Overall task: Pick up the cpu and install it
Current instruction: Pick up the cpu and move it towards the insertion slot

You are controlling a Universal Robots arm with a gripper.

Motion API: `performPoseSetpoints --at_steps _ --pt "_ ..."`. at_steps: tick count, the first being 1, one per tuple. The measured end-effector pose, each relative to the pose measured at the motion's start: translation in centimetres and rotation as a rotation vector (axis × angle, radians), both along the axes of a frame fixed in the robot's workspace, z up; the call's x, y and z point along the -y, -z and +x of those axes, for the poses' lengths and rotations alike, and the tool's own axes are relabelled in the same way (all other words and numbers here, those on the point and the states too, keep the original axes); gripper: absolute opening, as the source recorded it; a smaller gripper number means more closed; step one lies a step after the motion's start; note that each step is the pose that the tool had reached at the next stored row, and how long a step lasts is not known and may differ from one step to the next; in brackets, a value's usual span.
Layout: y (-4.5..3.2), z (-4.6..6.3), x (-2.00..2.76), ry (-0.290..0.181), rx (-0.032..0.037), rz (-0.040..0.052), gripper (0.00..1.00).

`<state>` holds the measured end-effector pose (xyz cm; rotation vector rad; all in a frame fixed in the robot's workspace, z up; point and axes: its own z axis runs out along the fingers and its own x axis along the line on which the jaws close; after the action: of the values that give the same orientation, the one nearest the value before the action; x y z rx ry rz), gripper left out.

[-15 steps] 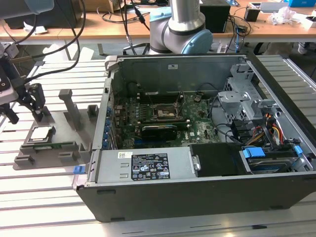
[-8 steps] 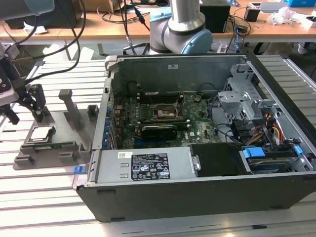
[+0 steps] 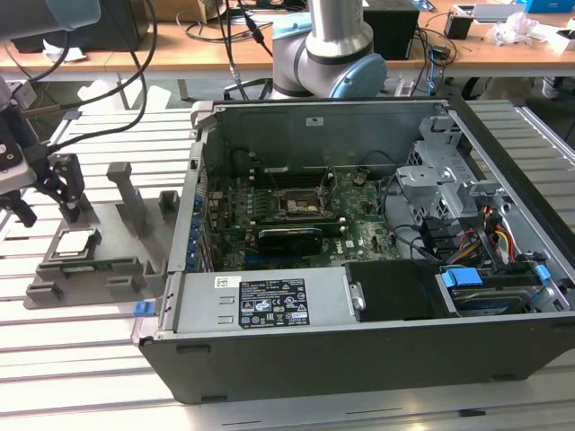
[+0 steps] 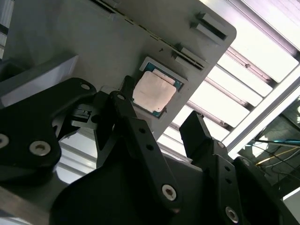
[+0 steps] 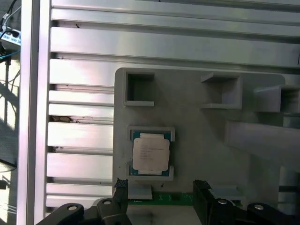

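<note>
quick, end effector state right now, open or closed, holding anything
End effector: open, holding nothing; the cpu lies in the tray, not gripped.

Bright overhead light glares white off the slatted table (image 4: 262, 51), leaving the computer case (image 3: 359, 350) interior dimmer.
</note>
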<state>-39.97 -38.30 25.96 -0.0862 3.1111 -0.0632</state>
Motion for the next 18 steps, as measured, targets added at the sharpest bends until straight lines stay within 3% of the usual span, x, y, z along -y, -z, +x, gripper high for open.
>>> performPoseSetpoints --at_steps 2,6,18 --pt "0.11 0.0 -0.35 -0.003 0.0001 -0.0004 0.66" --pt "0.45 0.0 -0.60 -0.007 0.0001 -0.0008 0.66" --pt "2.11 -0.4 -0.69 -0.024 0.0000 -0.0009 0.66"
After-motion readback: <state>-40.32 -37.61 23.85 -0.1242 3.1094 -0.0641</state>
